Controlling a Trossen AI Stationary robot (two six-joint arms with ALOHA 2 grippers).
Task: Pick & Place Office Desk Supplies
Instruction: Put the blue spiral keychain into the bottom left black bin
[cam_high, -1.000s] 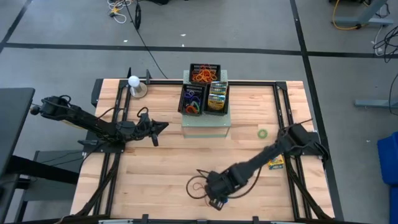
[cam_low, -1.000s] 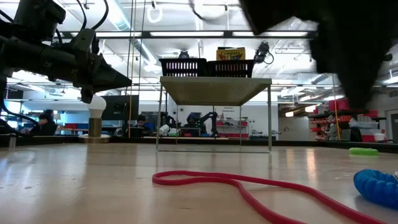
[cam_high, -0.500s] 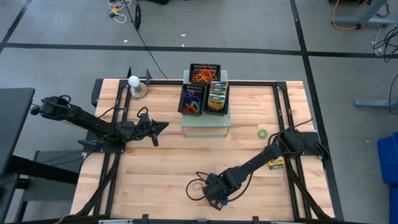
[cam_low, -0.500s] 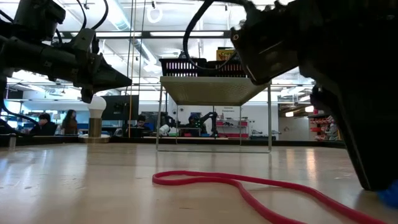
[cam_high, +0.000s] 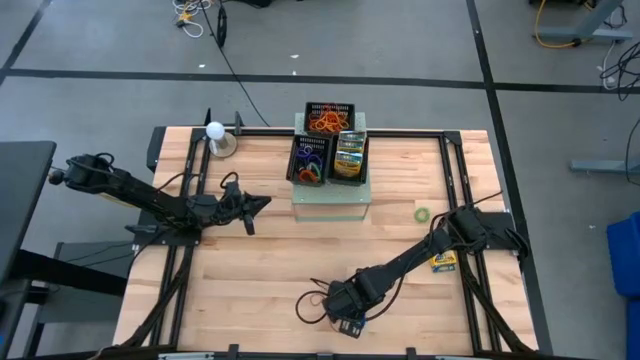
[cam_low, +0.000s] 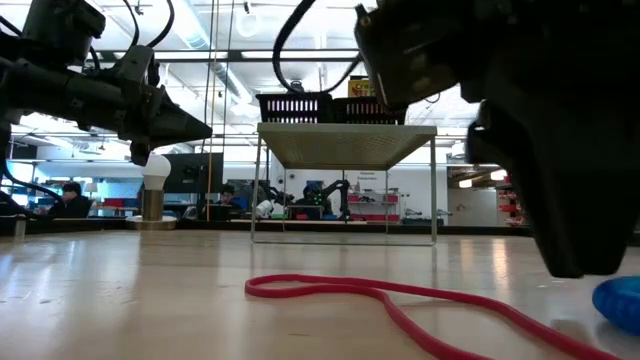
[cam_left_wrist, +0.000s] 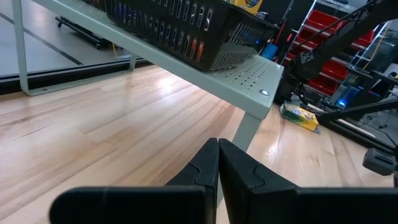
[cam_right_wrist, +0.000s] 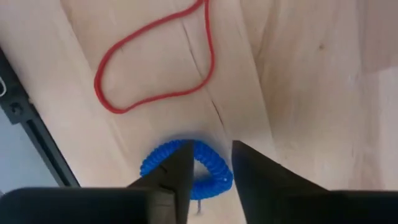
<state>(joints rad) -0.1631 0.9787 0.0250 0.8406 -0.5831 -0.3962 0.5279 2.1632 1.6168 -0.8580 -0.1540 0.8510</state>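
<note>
Where bands fill: rear tray (cam_high: 329, 117)

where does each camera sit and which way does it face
High: above the table, looking down; both arms, rack.
Low: table height, looking across; red band, right tool close.
Left wrist: faces the rack; shut left tool.
Right wrist: faces down; right tool straddles blue loop.
Shared: red band, blue loop in low and right wrist views.
</note>
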